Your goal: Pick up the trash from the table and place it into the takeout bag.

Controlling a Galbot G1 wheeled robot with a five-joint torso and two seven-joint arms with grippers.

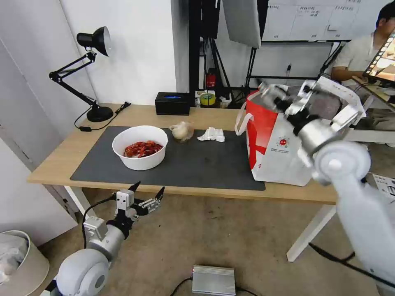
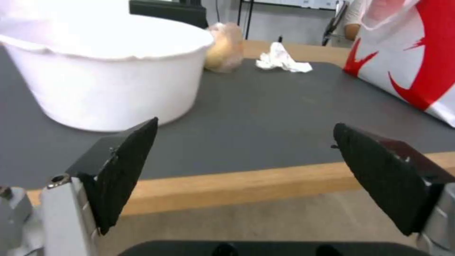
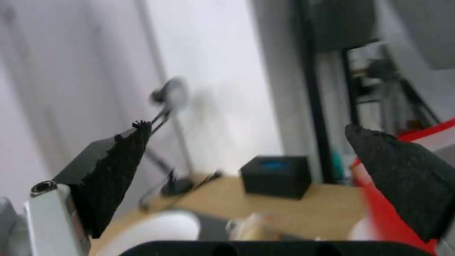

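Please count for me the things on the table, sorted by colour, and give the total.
White: 2, the bowl and the crumpled tissue
White-and-red: 1, the takeout bag
Clear: 1, the small bag with a beige lump
Black: 2, the desk lamp and the box
Total: 6

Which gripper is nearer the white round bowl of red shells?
Left. The left gripper hangs open at the table edge before the white round bowl; the right gripper is over the takeout bag.
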